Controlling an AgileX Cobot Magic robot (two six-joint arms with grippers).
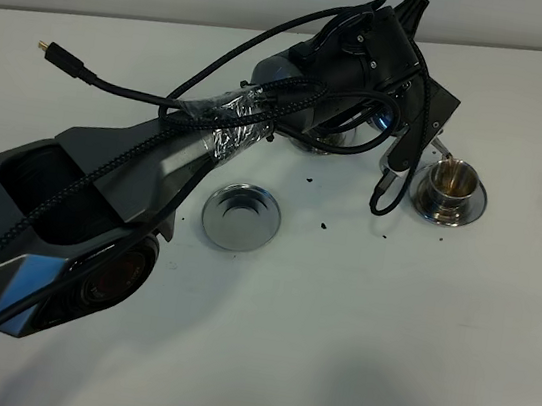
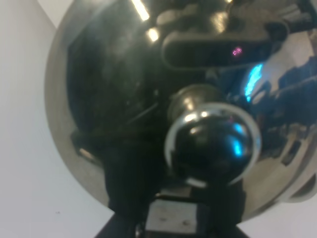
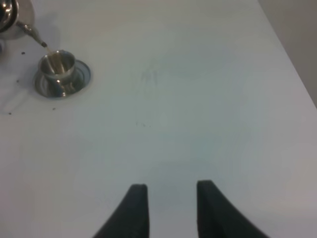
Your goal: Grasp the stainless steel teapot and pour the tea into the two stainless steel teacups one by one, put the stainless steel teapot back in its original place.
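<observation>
Left gripper point(image 2: 173, 220): fingers dark, blurred and cut off at the frame edge, closed on the near side of the stainless steel teapot point(image 2: 119, 99); the exact hold is hard to make out. The pot fills the left wrist view, with the lid knob point(image 2: 213, 144) just beyond the fingers and the mirror surface showing only reflections. In the exterior view the arm point(image 1: 101, 189) and cables point(image 1: 165, 97) cover nearly all of the pot. The right wrist and exterior views show the spout point(image 3: 33, 32), tilted down, its tip just above the teacup point(image 3: 56, 67) on its saucer point(image 3: 83, 74), with brown tea in the cup. Right gripper point(image 3: 171, 208): fingers apart, nothing between them, over bare table point(image 3: 198, 99), cup far ahead. Empty saucer point(image 1: 240, 216): well behind the left fingers, beside the arm, seen only in the exterior view. Second cup: cannot be made out.
</observation>
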